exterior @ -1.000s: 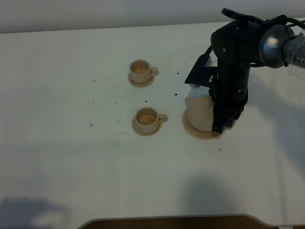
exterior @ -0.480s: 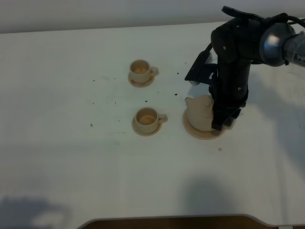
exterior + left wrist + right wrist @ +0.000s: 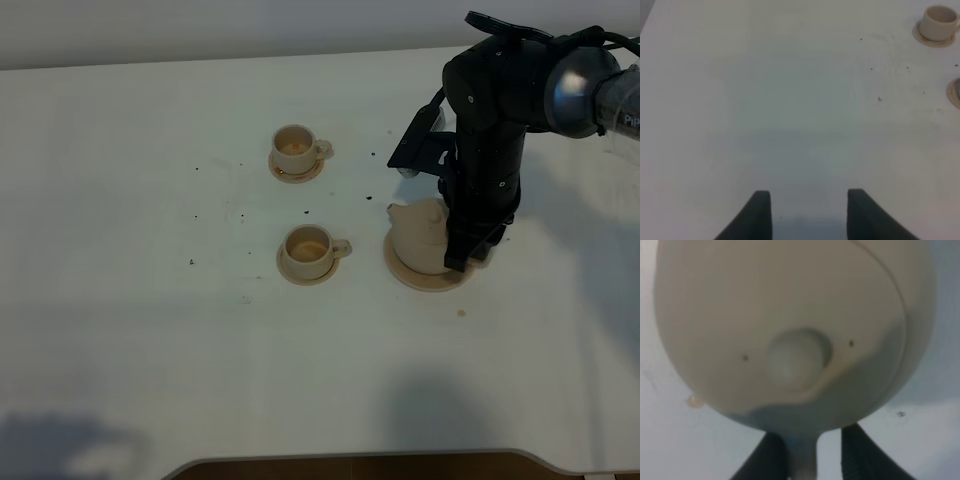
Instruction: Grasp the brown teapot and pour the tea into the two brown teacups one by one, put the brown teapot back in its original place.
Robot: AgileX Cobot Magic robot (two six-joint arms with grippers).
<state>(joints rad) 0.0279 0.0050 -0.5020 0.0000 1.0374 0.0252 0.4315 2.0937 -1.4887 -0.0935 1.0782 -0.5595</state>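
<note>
White bench (image 3: 150,330) fills the high exterior view, sprinkled with a few dark specks (image 3: 243,213). On the right, the brown teapot (image 3: 418,238) stands upright on the large saucer (image 3: 425,280), its spout toward the cups. The black right arm (image 3: 485,140) comes down over the pot's handle side, and the right claw (image 3: 460,258) sits low against that side, its fingers hidden. Left of the pot, the near teacup (image 3: 307,247) rests on its small saucer. The far teacup (image 3: 293,147) rests on its own saucer farther back. Both cups are upright, handles turned to the right of the view, with a brownish tint inside.

From the left wrist, the left claw (image 3: 809,215) hangs over bare bench with its two dark fingers apart and nothing between them. One of the teacups shows on its saucer well away, and the rim of another saucer is cut off at the edge.

From the right wrist, the teapot's lid (image 3: 790,315) and knob (image 3: 799,358) fill the picture. The loop handle (image 3: 802,460) stands between the right claw's fingers: one finger lies against it, and a sliver of bench shows beside the other. I cannot tell whether they pinch it.
</note>
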